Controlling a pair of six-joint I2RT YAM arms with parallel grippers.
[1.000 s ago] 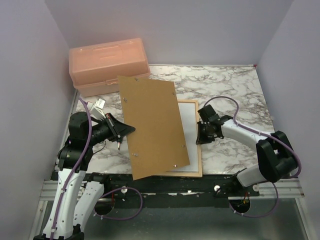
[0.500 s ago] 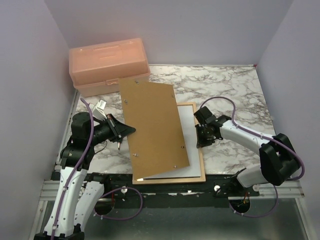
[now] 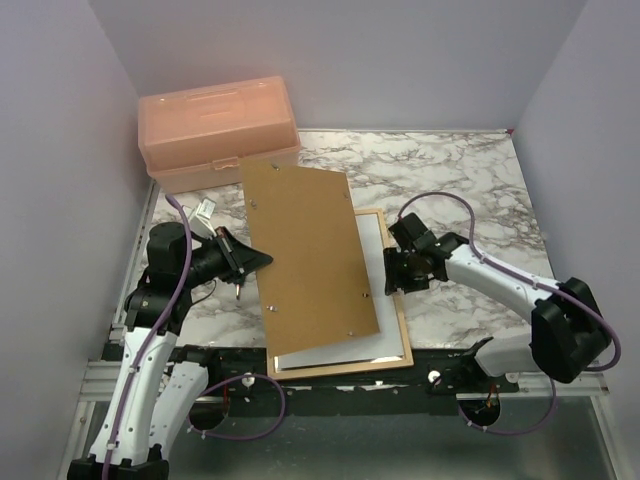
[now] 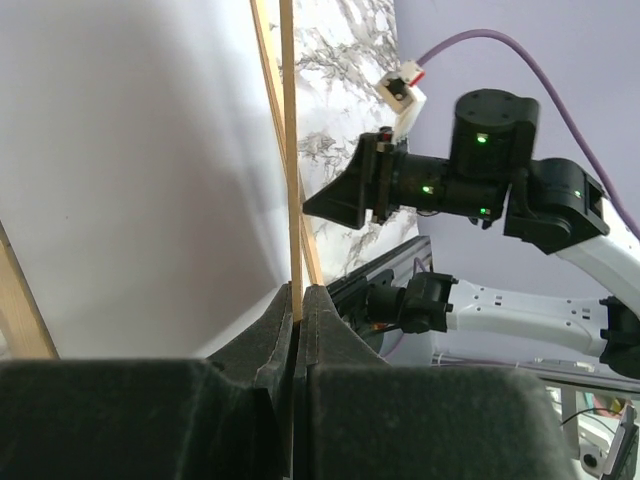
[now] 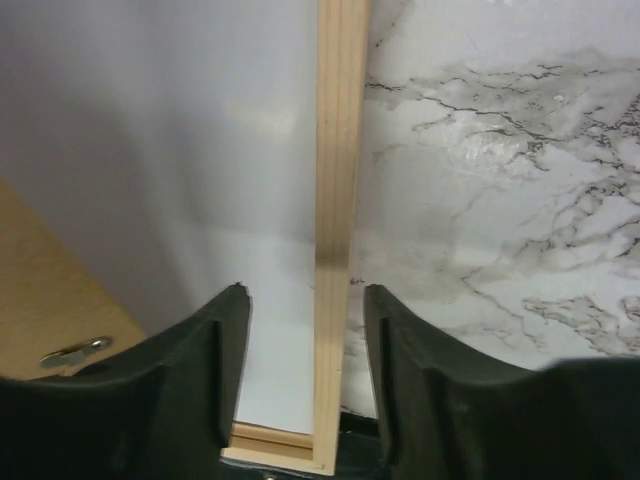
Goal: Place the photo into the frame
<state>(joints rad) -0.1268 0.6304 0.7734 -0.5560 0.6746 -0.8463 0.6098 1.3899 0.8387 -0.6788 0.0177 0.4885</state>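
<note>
Half the frame (image 5: 340, 150) hides under the board (image 3: 305, 260) the left pincer (image 4: 297, 305) pinches; right pincer (image 5: 305, 292) straddles its rail, spread.

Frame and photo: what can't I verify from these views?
Photo printed side: every view shows only plain white.
Frame left bar: in the top view, the backing board in the left gripper covers it.
Right gripper height over the table: the right wrist view shows it straddling the frame bar, contact unclear.
</note>
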